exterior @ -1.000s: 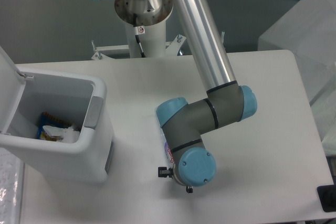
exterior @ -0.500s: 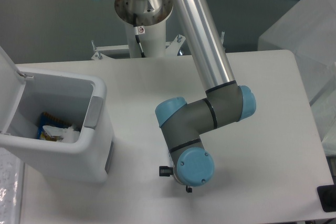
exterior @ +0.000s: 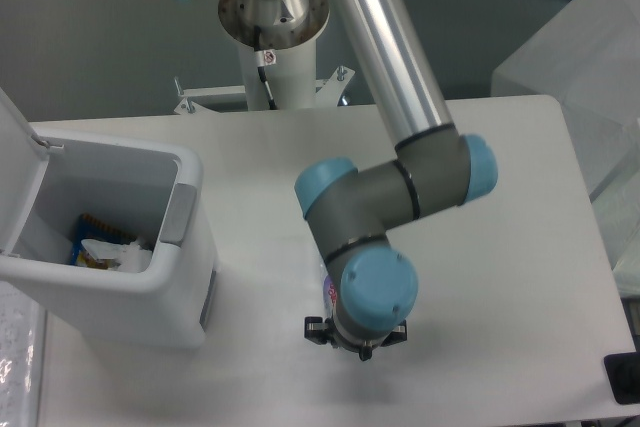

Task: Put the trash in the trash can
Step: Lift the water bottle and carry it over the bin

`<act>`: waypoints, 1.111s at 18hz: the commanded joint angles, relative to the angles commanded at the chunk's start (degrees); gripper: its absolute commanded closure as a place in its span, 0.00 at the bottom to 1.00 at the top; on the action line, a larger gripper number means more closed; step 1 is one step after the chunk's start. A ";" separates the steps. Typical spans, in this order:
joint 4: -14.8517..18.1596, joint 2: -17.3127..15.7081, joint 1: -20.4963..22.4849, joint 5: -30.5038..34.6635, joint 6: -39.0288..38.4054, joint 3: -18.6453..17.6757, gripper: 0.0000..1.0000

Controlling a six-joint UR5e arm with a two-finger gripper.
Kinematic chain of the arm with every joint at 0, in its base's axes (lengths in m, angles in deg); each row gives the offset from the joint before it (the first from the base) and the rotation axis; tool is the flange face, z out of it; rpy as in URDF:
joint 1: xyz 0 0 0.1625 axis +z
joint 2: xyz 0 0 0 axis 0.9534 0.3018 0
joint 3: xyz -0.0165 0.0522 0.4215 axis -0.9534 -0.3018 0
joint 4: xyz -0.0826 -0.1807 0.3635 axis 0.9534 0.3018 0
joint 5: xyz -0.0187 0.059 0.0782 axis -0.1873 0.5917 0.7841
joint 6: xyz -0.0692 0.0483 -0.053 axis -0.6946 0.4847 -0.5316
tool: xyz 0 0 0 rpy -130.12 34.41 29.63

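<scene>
We see the trash can (exterior: 120,277) at the left of the surface (exterior: 250,162), a white rectangular bin with rounded corners, upright, its hinged lid (exterior: 18,172) swung open to the left and a grey panel (exterior: 180,213) on its right rim. At the bottom of it lies a crumpled clear wrapper (exterior: 122,255). Of the bottle (exterior: 327,290) we make out only a sliver of pink-and-blue label near the middle of the surface; the rest is hidden, so we cannot tell its pose.

Arm (exterior: 395,97) folded downward, wrist (exterior: 368,287) overhead, pincer hidden beneath.
</scene>
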 joint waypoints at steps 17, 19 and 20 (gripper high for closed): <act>-18.12 -13.18 -0.17 -29.97 0.45 2.46 0.74; -18.12 -15.29 -0.17 -34.97 0.36 2.46 0.75; -18.03 -15.83 -0.17 -36.74 0.27 2.37 0.75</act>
